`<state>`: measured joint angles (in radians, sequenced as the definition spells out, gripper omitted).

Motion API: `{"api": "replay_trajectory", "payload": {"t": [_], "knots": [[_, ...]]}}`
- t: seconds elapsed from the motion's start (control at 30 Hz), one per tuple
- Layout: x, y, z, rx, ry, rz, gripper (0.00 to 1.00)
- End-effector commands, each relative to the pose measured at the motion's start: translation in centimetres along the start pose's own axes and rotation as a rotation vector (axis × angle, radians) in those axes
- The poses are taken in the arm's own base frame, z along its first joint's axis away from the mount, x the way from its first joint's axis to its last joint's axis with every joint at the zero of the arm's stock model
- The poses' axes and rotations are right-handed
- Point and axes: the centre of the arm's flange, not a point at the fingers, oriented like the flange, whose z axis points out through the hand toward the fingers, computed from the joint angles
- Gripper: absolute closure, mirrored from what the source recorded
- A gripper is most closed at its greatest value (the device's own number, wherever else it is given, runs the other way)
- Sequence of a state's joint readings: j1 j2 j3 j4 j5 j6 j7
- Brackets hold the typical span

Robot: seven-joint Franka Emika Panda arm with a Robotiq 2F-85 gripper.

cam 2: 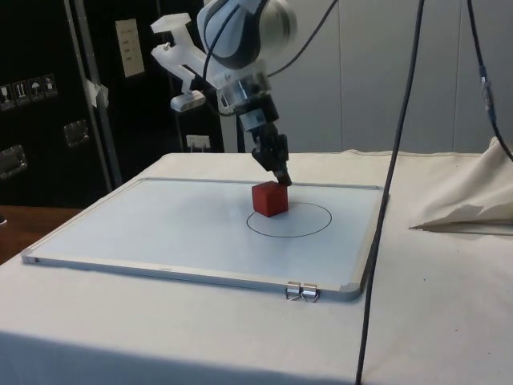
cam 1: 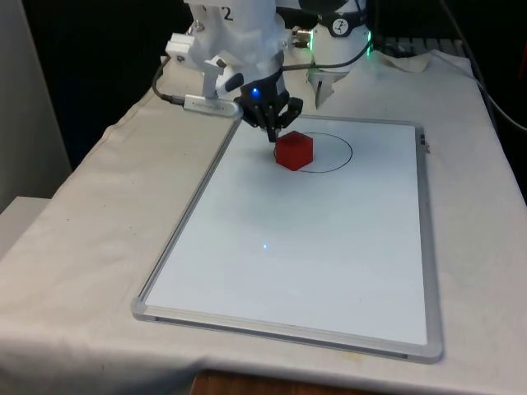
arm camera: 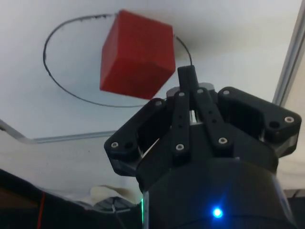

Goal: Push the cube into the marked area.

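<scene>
— What does the cube point(cam 1: 294, 151) look like?
— Solid red, sharp-edged, sitting flat on the whiteboard point(cam 1: 288, 247), straddling the rim of the drawn circle point(cam 1: 333, 152) on the front view's left.
— And the gripper point(cam 1: 275, 136)?
— Its fingers are pressed together with nothing between them, tips close to the cube's upper far edge.

Your bench point(cam 1: 82, 239) wears a white cloth, and on it you have a metal-framed whiteboard point(cam 1: 288, 247) lying flat, with crumpled white cloth point(cam 2: 473, 200) beside it near one edge.
</scene>
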<state>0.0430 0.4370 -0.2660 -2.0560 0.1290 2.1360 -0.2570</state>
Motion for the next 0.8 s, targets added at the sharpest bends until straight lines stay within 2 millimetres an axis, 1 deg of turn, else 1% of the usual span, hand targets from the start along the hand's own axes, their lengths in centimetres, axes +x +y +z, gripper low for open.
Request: {"api": "replay_trajectory", "payload": {"t": [0.0,0.03,0.13,0.4,0.43,0.53,0.77], "knots": [[-0.4,-0.1,0.0,0.007,0.001,-0.003,1.0],[-0.9,-0.1,0.0,0.012,-0.002,-0.005,1.0],[-1.2,0.0,0.1,0.015,-0.005,-0.011,1.0],[-1.2,0.6,0.0,0.01,-0.006,-0.014,1.0],[-1.3,0.5,0.1,0.009,-0.006,-0.012,1.0],[-1.3,1.1,0.0,0.01,-0.007,-0.011,1.0],[-1.4,1.7,-0.1,0.009,-0.005,-0.008,1.0]]}}
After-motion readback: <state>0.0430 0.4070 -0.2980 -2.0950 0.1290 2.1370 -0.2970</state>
